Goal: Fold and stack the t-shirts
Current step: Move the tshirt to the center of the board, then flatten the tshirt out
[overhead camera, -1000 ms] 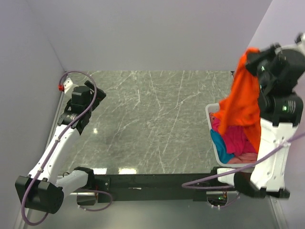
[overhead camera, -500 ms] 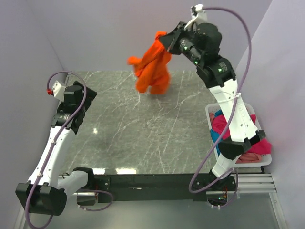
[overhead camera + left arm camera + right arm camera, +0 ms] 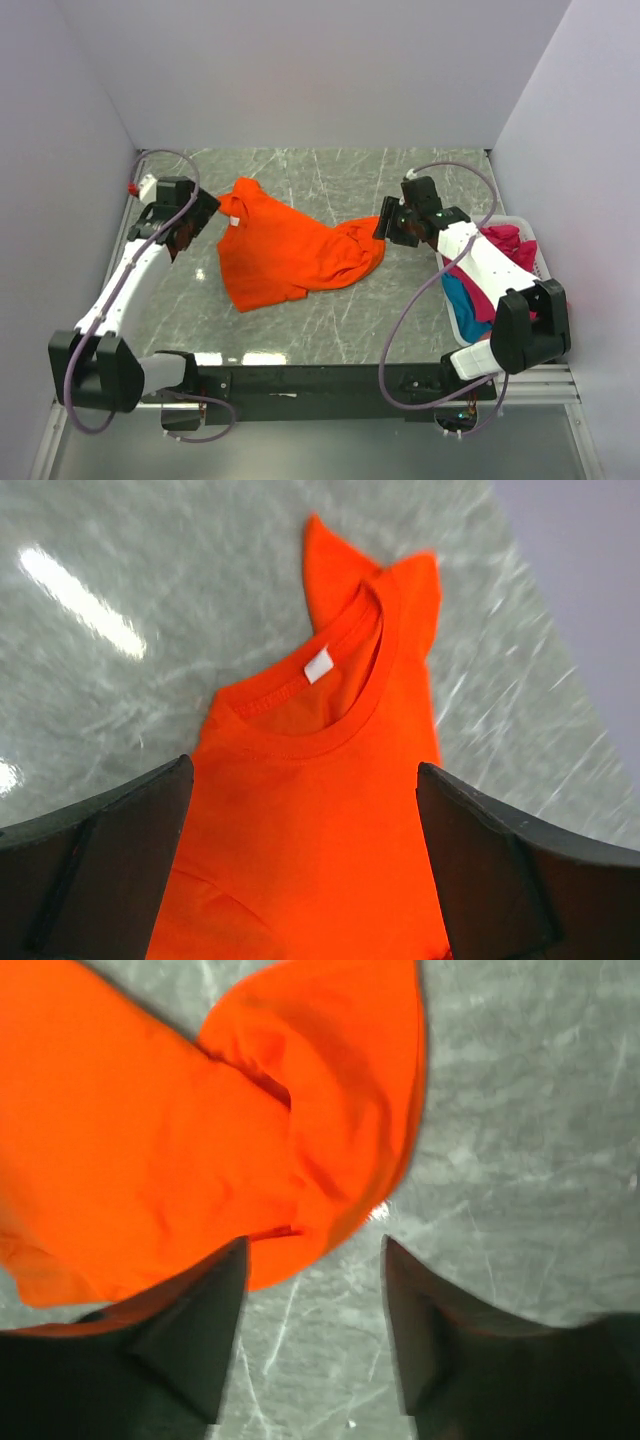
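- While the orange t-shirt (image 3: 295, 255) is lying spread on the marble table (image 3: 400, 320), collar and white label (image 3: 318, 666) facing up, both arms are flanking it.
- Left gripper (image 3: 303, 770) is hovering over the collar, fingers wide apart, grasping nothing.
- Right gripper (image 3: 312, 1245) is gaping at the shirt's crumpled right edge, empty.
- White basket (image 3: 541, 255) is holding a magenta-pink shirt (image 3: 505, 240) and a teal-blue shirt (image 3: 457, 297), possibly others; the right arm is covering much of it.
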{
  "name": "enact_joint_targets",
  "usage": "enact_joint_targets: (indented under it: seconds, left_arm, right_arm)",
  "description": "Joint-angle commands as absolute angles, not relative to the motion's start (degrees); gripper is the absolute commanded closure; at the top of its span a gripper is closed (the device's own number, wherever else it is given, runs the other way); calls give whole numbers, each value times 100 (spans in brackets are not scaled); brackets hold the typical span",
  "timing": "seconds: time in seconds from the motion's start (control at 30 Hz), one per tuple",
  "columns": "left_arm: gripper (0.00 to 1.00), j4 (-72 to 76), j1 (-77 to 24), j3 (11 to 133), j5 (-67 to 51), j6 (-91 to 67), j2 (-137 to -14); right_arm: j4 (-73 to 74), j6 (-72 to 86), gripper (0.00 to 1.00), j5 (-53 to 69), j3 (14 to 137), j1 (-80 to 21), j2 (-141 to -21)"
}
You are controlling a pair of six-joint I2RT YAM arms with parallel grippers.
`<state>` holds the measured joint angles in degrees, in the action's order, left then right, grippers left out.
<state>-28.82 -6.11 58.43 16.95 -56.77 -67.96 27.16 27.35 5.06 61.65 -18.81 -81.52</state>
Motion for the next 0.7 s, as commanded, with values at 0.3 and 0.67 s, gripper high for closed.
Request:
enact_joint_targets:
  seconds: [0.3, 0.67]
  left_arm:
    - [1, -3225, -1494, 4589, 484, -5783, -7164]
    - [5, -2681, -1661, 3287, -289, -5950, -6793]
  right_arm:
    - [2620, 2672, 33, -826, 5898, -2171, -7787]
    - [2303, 2997, 39, -694, 6090, -2215, -8788]
